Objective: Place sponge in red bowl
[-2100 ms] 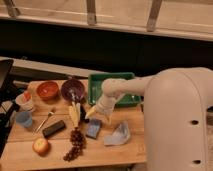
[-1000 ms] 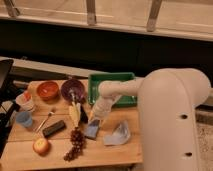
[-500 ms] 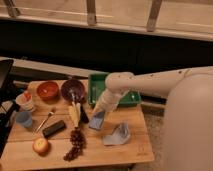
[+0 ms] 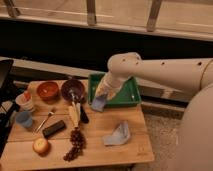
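Right of the red bowl (image 4: 48,90), the gripper (image 4: 101,95) clenches the sponge (image 4: 98,104); it should centre over that bowl before releasing.

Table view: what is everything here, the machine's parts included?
table: one, wooden, underneath
red bowl: one, red, back left
dark bowl: one, purple-brown, beside red bowl
tray: one, green, back right
sponge: one, blue, at tray's left edge
yellow item: one, yellow, mid-table
cloth: one, pale blue, front right
grapes: one bunch, dark, front middle
round fruit: one, orange, front left
bar: one, black, left of grapes
fork: one, silvery, left middle
blue cup: one, blue, far left
white cup: one, white, far left
arm: one, white, reaching from right
gripper: one, pale, by tray's left edge, shut on sponge
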Robot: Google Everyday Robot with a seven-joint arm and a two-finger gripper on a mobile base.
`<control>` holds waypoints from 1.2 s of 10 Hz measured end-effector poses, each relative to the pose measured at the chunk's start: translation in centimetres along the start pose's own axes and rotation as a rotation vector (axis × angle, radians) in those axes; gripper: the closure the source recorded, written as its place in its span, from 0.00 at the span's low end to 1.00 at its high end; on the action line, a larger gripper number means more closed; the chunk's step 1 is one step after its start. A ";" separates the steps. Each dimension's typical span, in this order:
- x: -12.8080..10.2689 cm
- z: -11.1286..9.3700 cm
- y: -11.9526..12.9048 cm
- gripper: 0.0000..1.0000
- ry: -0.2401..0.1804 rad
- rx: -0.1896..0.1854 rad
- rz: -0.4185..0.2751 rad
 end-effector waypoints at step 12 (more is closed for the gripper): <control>-5.3 1.6 7.0 1.00 -0.111 0.036 -0.115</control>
